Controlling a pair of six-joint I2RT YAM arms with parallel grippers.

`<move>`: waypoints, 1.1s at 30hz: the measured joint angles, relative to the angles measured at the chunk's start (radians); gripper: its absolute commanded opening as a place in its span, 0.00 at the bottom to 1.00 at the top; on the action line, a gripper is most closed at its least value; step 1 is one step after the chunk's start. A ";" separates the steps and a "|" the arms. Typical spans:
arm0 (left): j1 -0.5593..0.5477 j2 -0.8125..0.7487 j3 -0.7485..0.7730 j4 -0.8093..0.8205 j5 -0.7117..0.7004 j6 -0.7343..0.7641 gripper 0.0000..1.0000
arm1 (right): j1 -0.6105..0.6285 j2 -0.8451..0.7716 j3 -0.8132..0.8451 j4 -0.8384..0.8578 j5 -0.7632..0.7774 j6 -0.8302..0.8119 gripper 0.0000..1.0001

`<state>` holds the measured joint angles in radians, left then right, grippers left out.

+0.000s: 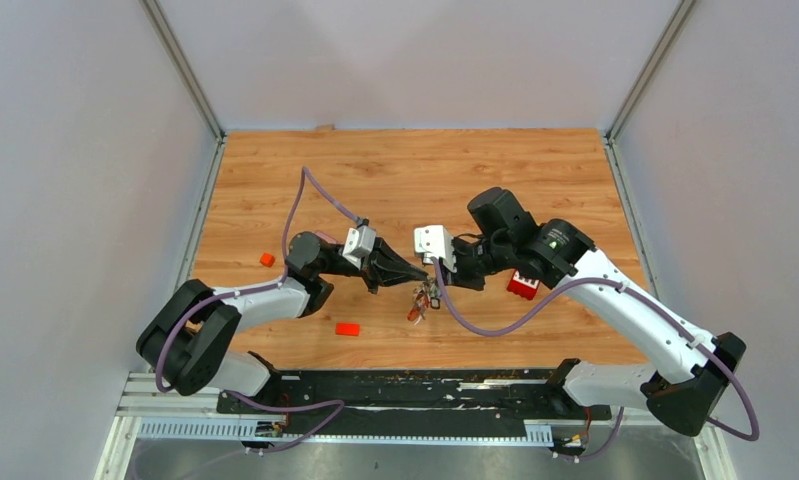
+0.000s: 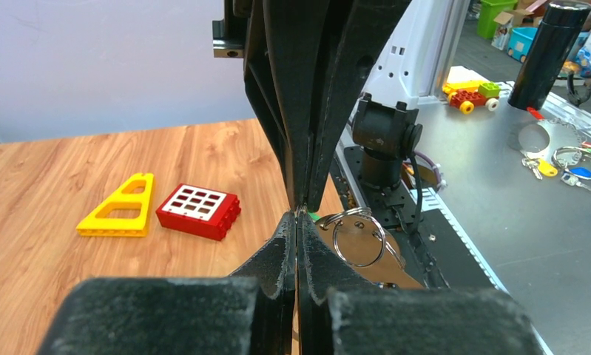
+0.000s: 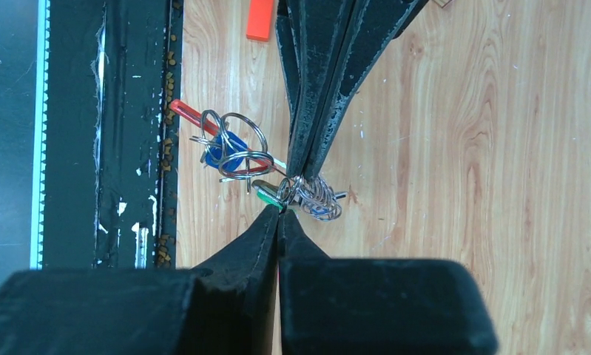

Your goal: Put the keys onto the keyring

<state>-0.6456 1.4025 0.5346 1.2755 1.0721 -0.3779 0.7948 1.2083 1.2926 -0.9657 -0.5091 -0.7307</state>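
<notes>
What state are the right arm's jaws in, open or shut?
Shut: the right jaws' black fingertips touch with no gap, beside the green key tag.

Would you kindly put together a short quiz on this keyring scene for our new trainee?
1. True or false: the left claw and the right claw are both shut.
2. In the left wrist view, what lies beside the red grid brick? A. a green ball. B. a yellow triangular piece. C. a blue cup.
3. In the top view, how many small orange blocks lie on the wooden table?
Key: 1 true; 2 B; 3 two.
</notes>
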 measured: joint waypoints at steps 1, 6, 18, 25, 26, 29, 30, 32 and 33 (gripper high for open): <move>-0.001 0.000 0.000 0.000 0.000 0.000 0.00 | -0.001 0.000 -0.004 0.002 0.000 0.000 0.00; -0.001 0.000 0.000 0.000 0.000 0.000 0.00 | -0.005 0.000 -0.019 0.016 -0.003 0.000 0.00; -0.001 0.000 0.000 0.000 0.001 0.002 0.00 | -0.006 0.000 -0.036 0.031 -0.008 0.000 0.00; -0.001 0.000 -0.002 0.000 0.000 0.006 0.00 | -0.008 0.000 -0.053 0.047 -0.011 0.003 0.00; -0.001 0.000 -0.005 0.000 -0.001 0.006 0.00 | -0.009 0.000 -0.057 0.049 -0.012 0.004 0.00; -0.001 0.000 -0.006 -0.003 -0.005 0.006 0.00 | -0.012 0.000 -0.066 0.053 -0.016 0.006 0.00; -0.001 0.000 -0.006 -0.003 -0.006 0.006 0.00 | -0.013 0.000 -0.069 0.056 -0.017 0.008 0.00; -0.001 0.000 -0.006 -0.003 -0.011 0.006 0.00 | -0.013 0.000 -0.069 0.059 -0.017 0.011 0.00; -0.001 0.000 -0.006 -0.003 -0.013 0.006 0.00 | -0.016 0.000 -0.069 0.060 -0.017 0.014 0.02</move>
<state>-0.6464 1.4025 0.5282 1.2724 1.0595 -0.3717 0.7792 1.2083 1.2236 -0.9054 -0.5262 -0.7162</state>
